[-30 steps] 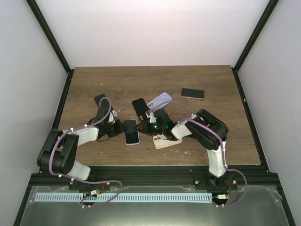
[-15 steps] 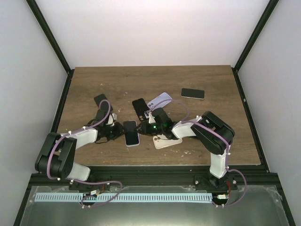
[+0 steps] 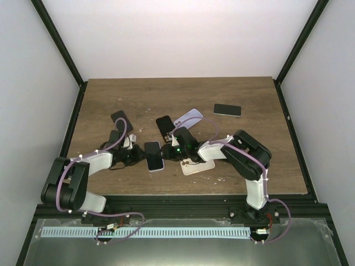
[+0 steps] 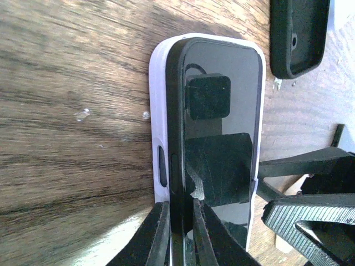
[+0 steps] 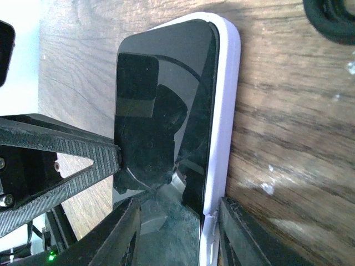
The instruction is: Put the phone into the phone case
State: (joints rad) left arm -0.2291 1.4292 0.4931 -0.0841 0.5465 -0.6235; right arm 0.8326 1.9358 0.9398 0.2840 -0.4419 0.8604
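Observation:
A black phone (image 3: 155,155) lies partly in a pale lavender phone case (image 4: 158,111) on the wood table (image 3: 217,133), left of centre. In the left wrist view the phone (image 4: 222,138) has its left long edge standing above the case wall. My left gripper (image 4: 181,216) is shut on that raised edge; in the top view it (image 3: 140,155) sits at the phone's left side. My right gripper (image 5: 178,206) is open at the other side (image 3: 168,152). One of its fingers is over the screen (image 5: 166,83) and the other is outside the case wall (image 5: 228,83).
A black case (image 3: 164,126) and a lavender case (image 3: 188,117) lie just behind the grippers. A beige case (image 3: 198,166) lies under the right arm. A black phone (image 3: 227,110) is at the back right and a dark case (image 3: 121,118) at the left. The black case also shows in the left wrist view (image 4: 299,33).
My right gripper has turned a little at the phone's right side. My left arm has shifted a little left and stays on the phone. The phone has barely moved.

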